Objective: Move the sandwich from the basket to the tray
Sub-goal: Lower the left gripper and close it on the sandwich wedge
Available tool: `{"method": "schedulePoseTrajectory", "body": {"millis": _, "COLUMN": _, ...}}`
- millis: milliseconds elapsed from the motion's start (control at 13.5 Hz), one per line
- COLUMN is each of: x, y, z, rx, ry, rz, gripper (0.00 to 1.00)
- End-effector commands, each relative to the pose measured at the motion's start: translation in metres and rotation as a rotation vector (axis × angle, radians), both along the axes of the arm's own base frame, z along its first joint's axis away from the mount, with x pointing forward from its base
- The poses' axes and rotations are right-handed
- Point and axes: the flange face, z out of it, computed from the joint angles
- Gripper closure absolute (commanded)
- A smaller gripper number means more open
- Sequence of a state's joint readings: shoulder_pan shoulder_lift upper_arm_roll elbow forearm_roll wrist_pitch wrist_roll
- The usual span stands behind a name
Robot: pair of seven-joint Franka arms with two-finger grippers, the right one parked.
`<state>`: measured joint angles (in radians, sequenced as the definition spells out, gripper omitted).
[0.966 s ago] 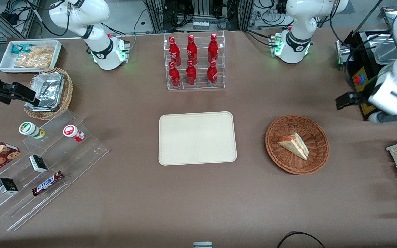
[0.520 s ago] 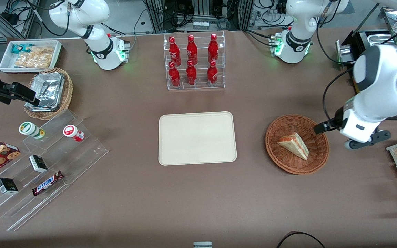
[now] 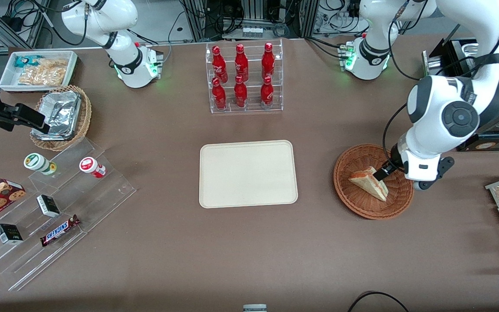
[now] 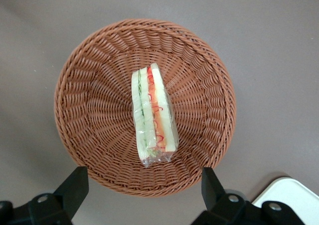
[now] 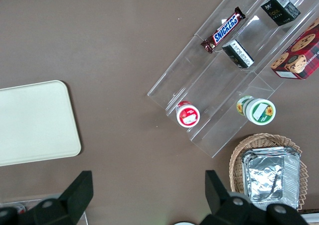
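- End effector point(image 4: 140, 185): poised above the basket point(image 3: 399, 199), fingers point(image 4: 75, 186) spread wide, released, holding nothing; dark fingertip seen in the front view just over the sandwich point(image 3: 368, 183).
- Sandwich: lying in the basket's middle, wrapped in clear film; white bread with green and red-orange layers showing edge-on in the wrist view point(image 4: 152, 114).
- Basket: round, reddish-brown wicker, resting on the brown surface point(image 3: 249, 251) toward the working arm's end; rim point(image 4: 70, 75) fully in sight from the wrist.
- Tray point(image 3: 248, 173): cream, rectangular, rounded corners, flat at mid-surface, apart from the basket; nothing on it; one corner point(image 4: 294, 195) visible from the wrist.
- Bottle rack point(image 3: 244, 77): clear tiers with six red bottles, farther from the front camera than the tray.
- Clear stepped shelf point(image 3: 54, 216): toward the parked arm's end, carrying a Snickers bar point(image 3: 59, 230), small boxes and two round tubs.
- Tan basket with foil container point(image 3: 61, 116): near that shelf, farther from the camera.
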<state>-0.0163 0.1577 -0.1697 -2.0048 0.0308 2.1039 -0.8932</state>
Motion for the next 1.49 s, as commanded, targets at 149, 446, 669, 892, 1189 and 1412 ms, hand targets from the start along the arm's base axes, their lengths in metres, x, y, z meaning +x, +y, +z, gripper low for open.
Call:
{"method": "schedulePoseTrajectory", "body": {"millis": 149, "x": -0.001, "y": -0.001, "z": -0.034, "rx": -0.008, "ry": -0.038, "rz": 0.116, "gripper": 0.0}}
{"method": "schedulePoseTrajectory", "body": {"millis": 446, "x": 0.003, "y": -0.002, "z": -0.066, "rx": -0.014, "ry": -0.027, "rz": 0.183, "gripper": 0.0}}
{"method": "schedulePoseTrajectory", "body": {"millis": 669, "x": 0.0, "y": -0.002, "z": -0.083, "rx": -0.012, "ry": -0.007, "rz": 0.189, "gripper": 0.0}}
{"method": "schedulePoseTrajectory", "body": {"millis": 892, "x": -0.006, "y": -0.001, "z": -0.101, "rx": -0.008, "ry": 0.017, "rz": 0.19, "gripper": 0.0}}
{"method": "schedulePoseTrajectory", "body": {"millis": 1189, "x": -0.006, "y": -0.001, "z": -0.116, "rx": -0.011, "ry": 0.027, "rz": 0.19, "gripper": 0.02}}
{"method": "schedulePoseTrajectory", "body": {"millis": 1412, "x": -0.003, "y": -0.002, "z": -0.114, "rx": -0.015, "ry": 0.013, "rz": 0.192, "gripper": 0.86}}
